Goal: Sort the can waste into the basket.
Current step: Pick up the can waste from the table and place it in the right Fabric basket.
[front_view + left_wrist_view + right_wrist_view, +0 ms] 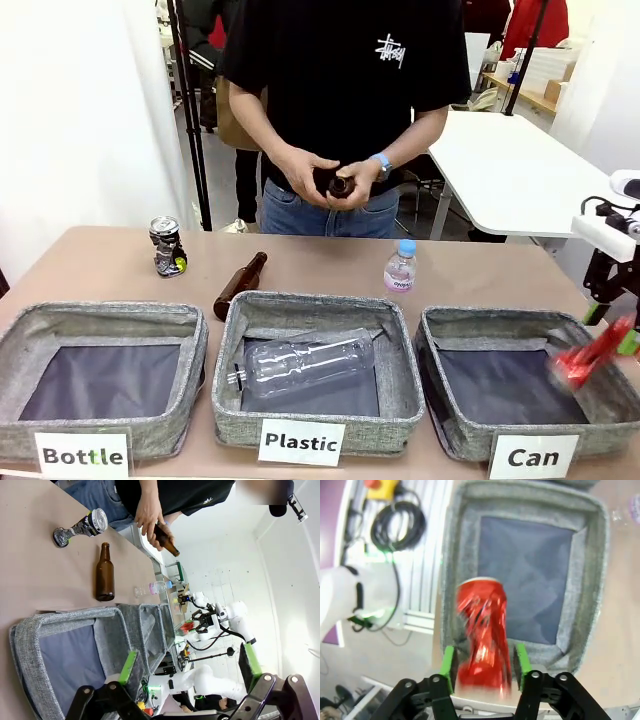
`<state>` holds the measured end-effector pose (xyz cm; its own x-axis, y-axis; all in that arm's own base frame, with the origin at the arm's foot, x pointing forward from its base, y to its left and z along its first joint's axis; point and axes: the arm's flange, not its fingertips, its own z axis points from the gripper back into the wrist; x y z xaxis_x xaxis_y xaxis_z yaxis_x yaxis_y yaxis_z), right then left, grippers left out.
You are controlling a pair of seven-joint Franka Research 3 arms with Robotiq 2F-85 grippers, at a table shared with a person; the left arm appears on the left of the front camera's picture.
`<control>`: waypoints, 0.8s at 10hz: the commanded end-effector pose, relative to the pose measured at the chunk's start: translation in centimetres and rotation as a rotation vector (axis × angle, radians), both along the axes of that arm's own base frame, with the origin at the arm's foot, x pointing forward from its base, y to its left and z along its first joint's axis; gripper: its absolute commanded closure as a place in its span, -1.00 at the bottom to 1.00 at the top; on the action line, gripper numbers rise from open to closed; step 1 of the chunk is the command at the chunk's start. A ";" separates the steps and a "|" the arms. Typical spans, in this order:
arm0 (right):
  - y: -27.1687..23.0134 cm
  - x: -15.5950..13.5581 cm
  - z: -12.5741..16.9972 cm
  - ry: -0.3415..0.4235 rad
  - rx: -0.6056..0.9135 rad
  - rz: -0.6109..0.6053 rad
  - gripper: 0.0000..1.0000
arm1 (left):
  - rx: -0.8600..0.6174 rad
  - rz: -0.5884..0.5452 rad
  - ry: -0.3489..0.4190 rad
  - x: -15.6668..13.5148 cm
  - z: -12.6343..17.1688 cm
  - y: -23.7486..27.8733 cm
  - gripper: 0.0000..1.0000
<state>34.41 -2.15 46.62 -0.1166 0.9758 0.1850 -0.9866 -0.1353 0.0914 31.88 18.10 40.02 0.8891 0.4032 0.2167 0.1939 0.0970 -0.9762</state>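
Observation:
The shiny red crushed can (590,358) is a motion-blurred streak over the right rim of the grey basket (500,322) labelled "Can". In the right wrist view the red can (482,630) hangs blurred between the green pads of my right gripper (484,662), with small gaps on both sides, above the basket (520,492). My right gripper (612,330) is half open around the can. The dark crushed can (168,247) stands upright at the far left of the table, also the dark can (82,526) in the left wrist view. My left gripper (189,665) is open and holds nothing.
A brown glass bottle (240,285) lies behind the "Plastic" bin (320,300), which holds a clear plastic bottle (310,365). The "Bottle" bin (100,312) stands at the left. A small water bottle (401,268) stands mid-table. The person's hands (335,183) hold another brown bottle.

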 end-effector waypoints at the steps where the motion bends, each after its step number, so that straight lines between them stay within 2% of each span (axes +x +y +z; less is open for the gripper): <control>1: -0.2 0.7 -0.2 -0.021 0.007 0.012 -1.00 | 0.001 -0.007 -0.022 -0.2 0.0 -0.1 -1.00; 7: -0.4 1.2 -0.5 -0.017 0.044 0.003 -1.00 | 0.001 -0.007 -0.022 -0.2 0.0 -0.1 -1.00; 8: -0.3 1.5 -0.3 -0.018 0.121 -0.028 -1.00 | 0.001 -0.007 -0.022 -0.2 0.0 -0.1 -1.00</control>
<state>35.02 -2.52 46.10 -0.0931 0.9705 0.2222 -0.9901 -0.1139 0.0825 31.88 18.10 40.02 0.8891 0.4031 0.2167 0.1939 0.0970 -0.9762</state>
